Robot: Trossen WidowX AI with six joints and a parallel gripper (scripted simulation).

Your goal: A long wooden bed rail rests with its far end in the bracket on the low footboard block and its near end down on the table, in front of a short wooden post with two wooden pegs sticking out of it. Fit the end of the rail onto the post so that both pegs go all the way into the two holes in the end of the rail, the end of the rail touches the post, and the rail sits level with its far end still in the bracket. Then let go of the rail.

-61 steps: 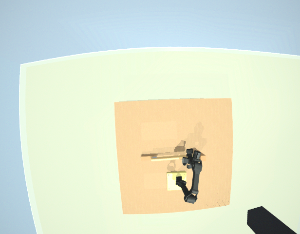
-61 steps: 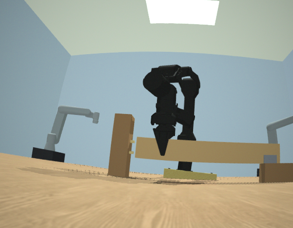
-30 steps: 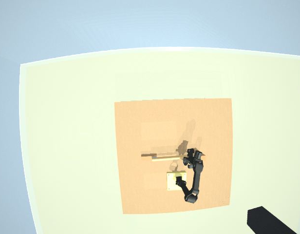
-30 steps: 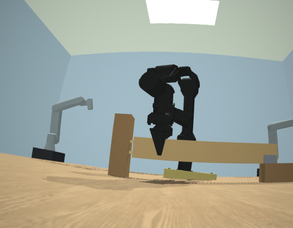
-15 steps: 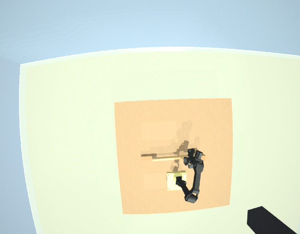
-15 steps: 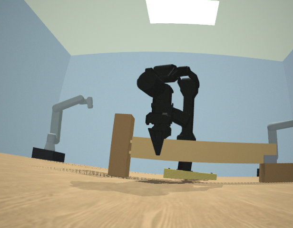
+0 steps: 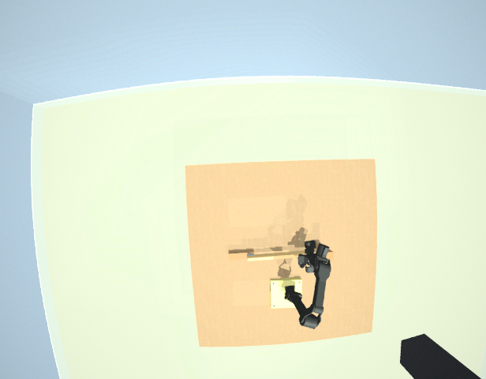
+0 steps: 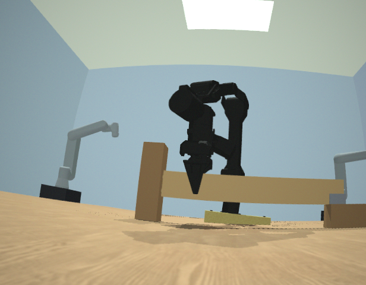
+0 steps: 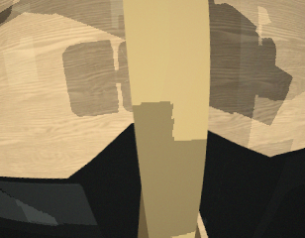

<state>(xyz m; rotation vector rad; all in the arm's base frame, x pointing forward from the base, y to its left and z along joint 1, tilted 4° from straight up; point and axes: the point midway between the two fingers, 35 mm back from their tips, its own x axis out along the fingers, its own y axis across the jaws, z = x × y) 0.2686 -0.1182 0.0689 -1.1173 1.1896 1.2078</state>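
Against the post (image 8: 151, 182), the rail (image 7: 275, 254) (image 8: 256, 189) (image 9: 167, 64) sits pinched between the fingers (image 8: 195, 180).

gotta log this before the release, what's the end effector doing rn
End effector: closed on the wooden rail, one finger on each side of it.
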